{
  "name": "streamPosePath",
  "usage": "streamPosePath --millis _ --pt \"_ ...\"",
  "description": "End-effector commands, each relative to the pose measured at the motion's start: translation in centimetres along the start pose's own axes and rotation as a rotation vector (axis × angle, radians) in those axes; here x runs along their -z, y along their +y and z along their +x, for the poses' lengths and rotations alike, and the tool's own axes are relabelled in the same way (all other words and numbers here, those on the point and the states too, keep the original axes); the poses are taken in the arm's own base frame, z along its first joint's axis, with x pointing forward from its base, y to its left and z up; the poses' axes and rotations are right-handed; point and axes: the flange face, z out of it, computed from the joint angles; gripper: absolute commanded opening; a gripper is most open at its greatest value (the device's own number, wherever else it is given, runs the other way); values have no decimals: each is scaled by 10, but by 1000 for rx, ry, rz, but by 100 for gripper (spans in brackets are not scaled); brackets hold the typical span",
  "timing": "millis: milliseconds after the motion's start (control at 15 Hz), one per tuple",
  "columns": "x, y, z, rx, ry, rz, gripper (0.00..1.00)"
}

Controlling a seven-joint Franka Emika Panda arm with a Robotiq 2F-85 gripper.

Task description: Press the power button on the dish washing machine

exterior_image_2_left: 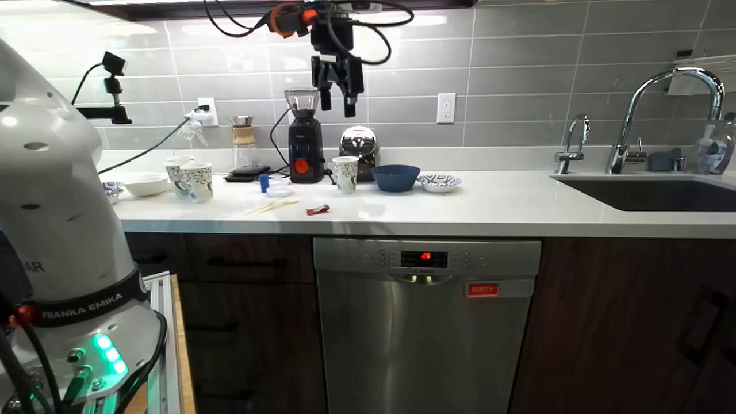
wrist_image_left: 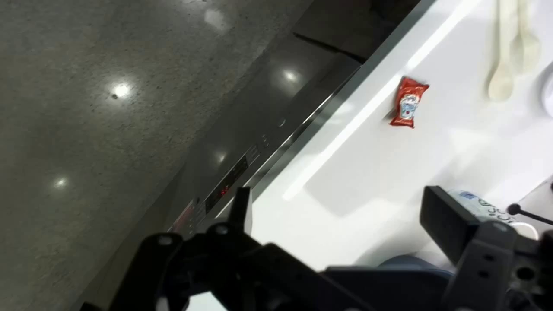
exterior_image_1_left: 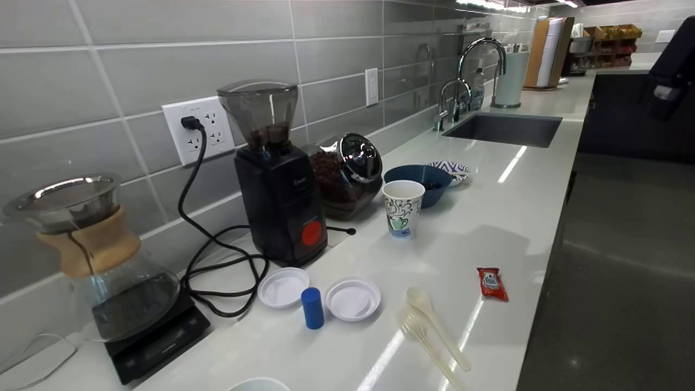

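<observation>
The dishwasher (exterior_image_2_left: 425,339) has a shut steel front under the counter. Its top panel has a display (exterior_image_2_left: 424,259) with lit red digits, which also shows in the wrist view (wrist_image_left: 227,184). A small round button (exterior_image_2_left: 366,259) sits near the panel's left end and another round button (exterior_image_2_left: 483,261) near its right end; I cannot tell which is the power button. My gripper (exterior_image_2_left: 338,109) is open and empty, pointing down high above the counter. In the wrist view its fingers (wrist_image_left: 337,192) are wide apart, the left one beside the counter edge.
On the counter (exterior_image_2_left: 489,201) stand a coffee grinder (exterior_image_2_left: 306,150), a paper cup (exterior_image_2_left: 345,174), a blue bowl (exterior_image_2_left: 395,178) and a patterned bowl (exterior_image_2_left: 439,183). A red packet (wrist_image_left: 408,103) lies near the front edge. A red "DIRTY" sign (exterior_image_2_left: 482,290) is on the dishwasher.
</observation>
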Motion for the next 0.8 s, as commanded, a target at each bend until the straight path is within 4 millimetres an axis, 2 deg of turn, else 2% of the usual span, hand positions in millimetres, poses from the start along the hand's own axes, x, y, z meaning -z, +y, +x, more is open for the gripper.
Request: streamPosePath --millis 0,333,467,733 --pt "-42 19 -11 -31 -57 149 100" --pt "-109 65 -21 -69 -90 331 100" --pt "-133 90 -21 -109 -69 349 100" --pt "-179 127 -20 -143 -27 304 100"
